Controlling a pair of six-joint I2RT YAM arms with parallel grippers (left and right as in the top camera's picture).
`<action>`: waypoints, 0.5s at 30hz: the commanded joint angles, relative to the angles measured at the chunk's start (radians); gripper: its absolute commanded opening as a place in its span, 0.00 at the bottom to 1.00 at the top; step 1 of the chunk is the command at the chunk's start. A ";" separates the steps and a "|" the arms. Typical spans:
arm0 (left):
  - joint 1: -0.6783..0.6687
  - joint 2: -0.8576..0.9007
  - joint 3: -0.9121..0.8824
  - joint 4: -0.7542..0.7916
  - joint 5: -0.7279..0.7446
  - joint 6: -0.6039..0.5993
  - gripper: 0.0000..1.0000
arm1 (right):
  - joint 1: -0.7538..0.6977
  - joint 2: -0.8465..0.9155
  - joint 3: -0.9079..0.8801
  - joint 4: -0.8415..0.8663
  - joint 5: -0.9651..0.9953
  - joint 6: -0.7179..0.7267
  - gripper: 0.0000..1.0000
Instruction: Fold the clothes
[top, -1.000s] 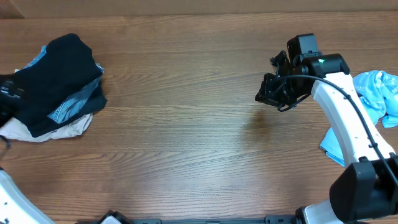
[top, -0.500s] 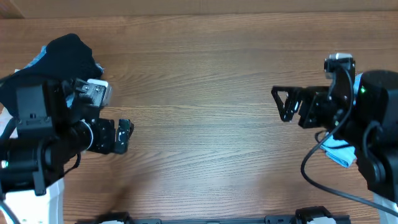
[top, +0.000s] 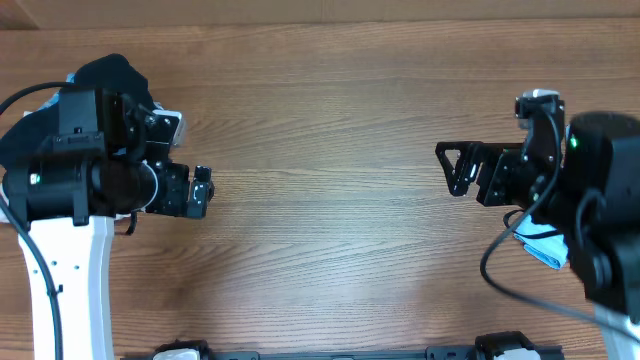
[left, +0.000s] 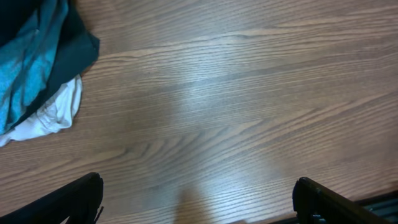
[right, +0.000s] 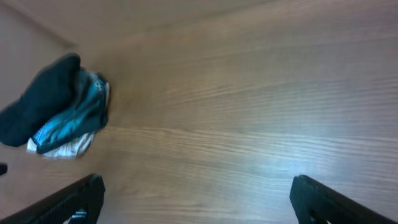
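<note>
We are holding our left hand (top: 202, 190) and right hand (top: 450, 170) released, fingers spread. The clothes (top: 110, 72) are lying heaped on the worktop (top: 320, 140).

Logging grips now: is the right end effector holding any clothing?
No, the right end effector stands open over the bare table, with nothing between its jaws.

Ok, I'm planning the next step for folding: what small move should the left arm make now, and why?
Probably swing the left gripper toward the pile of clothes at the far-left corner and pinch the black garment on top. It and the right gripper hang open and empty over bare table, so nothing is spread out to fold yet.
</note>
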 joint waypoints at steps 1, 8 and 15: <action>-0.008 0.044 -0.006 0.005 -0.009 -0.011 1.00 | 0.002 -0.194 -0.187 0.145 0.098 -0.024 1.00; -0.008 0.104 -0.006 0.005 -0.009 -0.011 1.00 | 0.002 -0.639 -0.907 0.525 0.122 -0.013 1.00; -0.008 0.126 -0.006 0.005 -0.009 -0.011 1.00 | 0.002 -0.943 -1.235 0.559 0.099 -0.012 1.00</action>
